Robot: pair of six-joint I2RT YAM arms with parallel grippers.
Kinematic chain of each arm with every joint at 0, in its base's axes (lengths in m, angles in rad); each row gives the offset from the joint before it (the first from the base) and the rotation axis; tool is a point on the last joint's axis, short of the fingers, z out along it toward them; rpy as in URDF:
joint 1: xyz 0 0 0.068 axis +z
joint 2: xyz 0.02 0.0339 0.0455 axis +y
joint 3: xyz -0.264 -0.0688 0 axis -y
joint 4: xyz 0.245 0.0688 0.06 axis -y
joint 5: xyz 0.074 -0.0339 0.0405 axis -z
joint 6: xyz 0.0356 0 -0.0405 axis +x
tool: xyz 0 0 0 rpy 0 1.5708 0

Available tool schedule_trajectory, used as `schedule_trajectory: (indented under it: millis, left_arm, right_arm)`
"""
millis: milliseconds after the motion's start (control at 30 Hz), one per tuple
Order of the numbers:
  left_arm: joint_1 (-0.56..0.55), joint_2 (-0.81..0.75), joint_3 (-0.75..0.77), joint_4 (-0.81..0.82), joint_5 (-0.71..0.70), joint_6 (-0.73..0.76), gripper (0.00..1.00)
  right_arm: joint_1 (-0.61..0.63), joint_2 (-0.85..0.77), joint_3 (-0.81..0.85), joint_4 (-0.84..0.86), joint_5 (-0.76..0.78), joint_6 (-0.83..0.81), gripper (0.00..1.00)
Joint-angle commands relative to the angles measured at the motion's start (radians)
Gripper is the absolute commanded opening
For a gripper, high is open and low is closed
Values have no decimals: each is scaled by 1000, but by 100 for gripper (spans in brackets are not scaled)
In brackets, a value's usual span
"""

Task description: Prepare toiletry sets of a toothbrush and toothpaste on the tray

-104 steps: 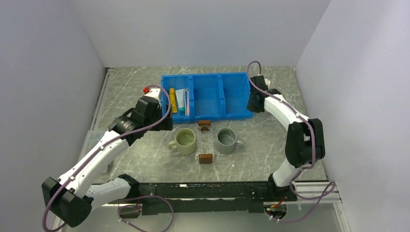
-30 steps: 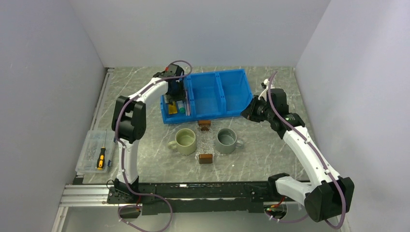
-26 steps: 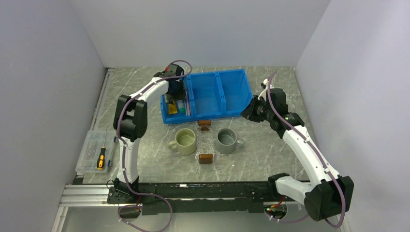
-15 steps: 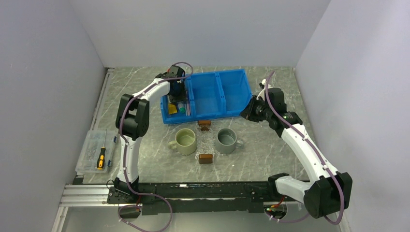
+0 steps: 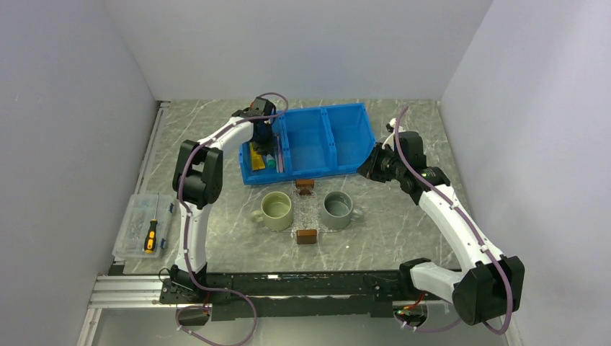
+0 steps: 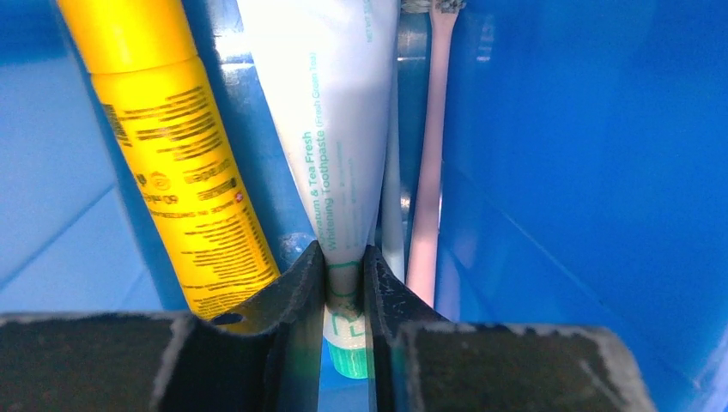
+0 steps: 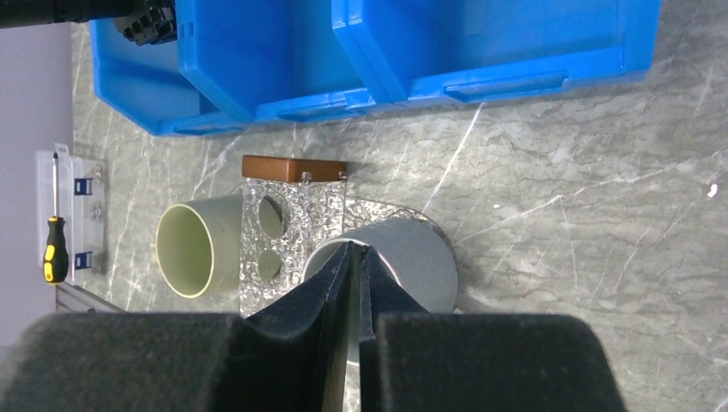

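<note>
In the left wrist view my left gripper [image 6: 345,276] is shut on the white toothpaste [image 6: 330,129], pinching it just above its teal cap. A yellow toothpaste tube [image 6: 172,172] lies to its left and the pale pink toothbrush [image 6: 427,197] to its right. All three lie in the left compartment of the blue bin [image 5: 317,144], where my left gripper [image 5: 264,143] reaches in. The clear tray [image 5: 306,211] with brown block handles lies in front of the bin, between two mugs. My right gripper [image 7: 354,249] is shut on nothing and hovers by the bin's front right corner.
A pale green mug [image 5: 276,209] and a grey mug [image 5: 337,207] stand on either side of the tray. A clear box holding a screwdriver [image 5: 150,235] sits at the table's left edge. The bin's middle and right compartments show nothing inside.
My left jaws have closed onto the white tube inside the bin's left compartment. The left arm moved across and down, and the right arm moved across and up.
</note>
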Motion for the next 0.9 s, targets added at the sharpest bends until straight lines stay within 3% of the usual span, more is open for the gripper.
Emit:
schedule_trajectory:
  millis: [0,367,600,867]
  left_arm:
    - [-2,-64,8,11,-14,11,14]
    - [-1,-334,-45,-10,-71,83,15]
    - [-2,-552,-164,-15,104,109,12]
    - [-5,-811,-334,-11,368,130,14]
  right_arm:
    - [3,-4,-2,50,-19,3,10]
    - [4,-11,28,67,-31,12,11]
    - [37,-35,50,113,-92,28,11]
    - [261,-53,151,106,-14,-46,13]
